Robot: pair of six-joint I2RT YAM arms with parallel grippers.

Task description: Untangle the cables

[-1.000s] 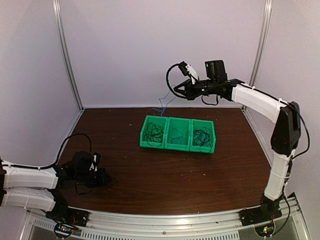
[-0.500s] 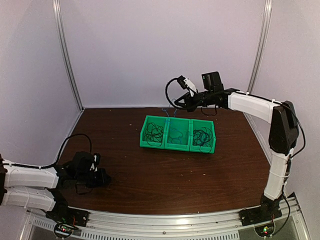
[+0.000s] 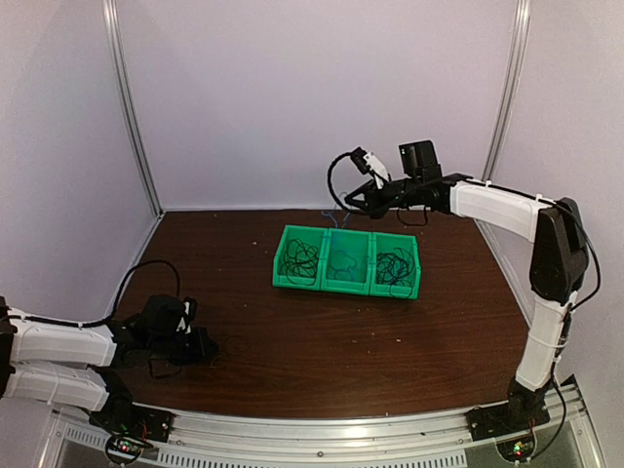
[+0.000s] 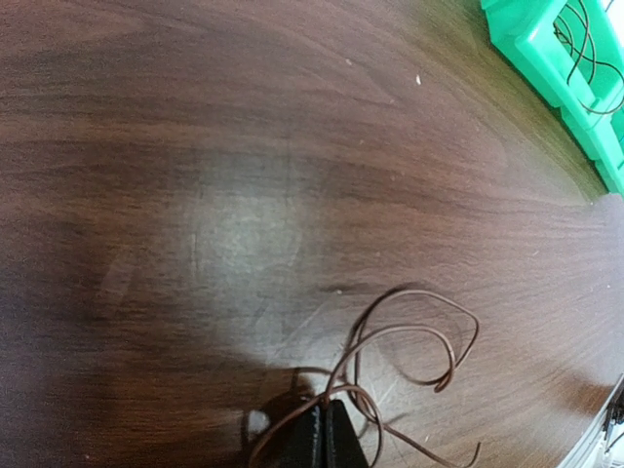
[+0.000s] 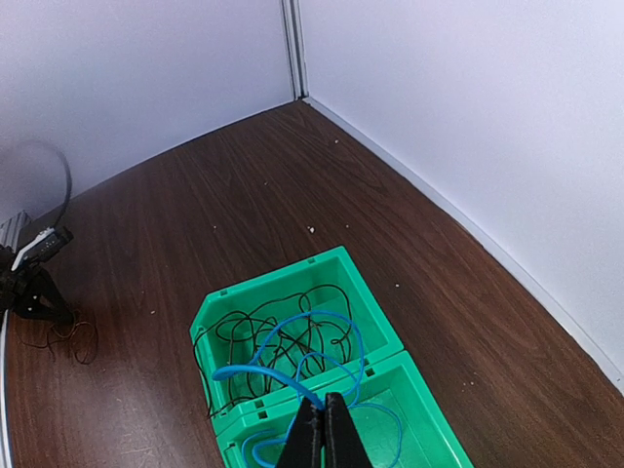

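Starting down by the bases: the left hand [image 4: 325, 437] sits low on the dark brown wood-grain surface [image 3: 331, 341], fingers pinched together on a thin brownish cable [image 4: 419, 336]. That cable's loose loops lie flat just ahead of the fingertips, on the side toward the bin and well apart from it.

Mid-surface is the green plastic three-compartment bin [image 3: 341, 286]. Thin black cables [image 3: 300, 258] are bunched in its left end compartment, and there's another dark bunch in the right one. The middle one is hard to read from above.

The far side is where it matters. The right hand [image 5: 322, 419] is up over the far part of the bin, fingers closed on a thin blue cable [image 5: 258, 375]. The blue cable drops pretty much straight down from the hand. Its loops hang in the air above the bin, clear of the black bunch. So it's below the hand, not off to a side, and the right arm is way nearer than the left. My guess is the next bit is lowering those blue loops into the middle compartment, and they could easily snag.
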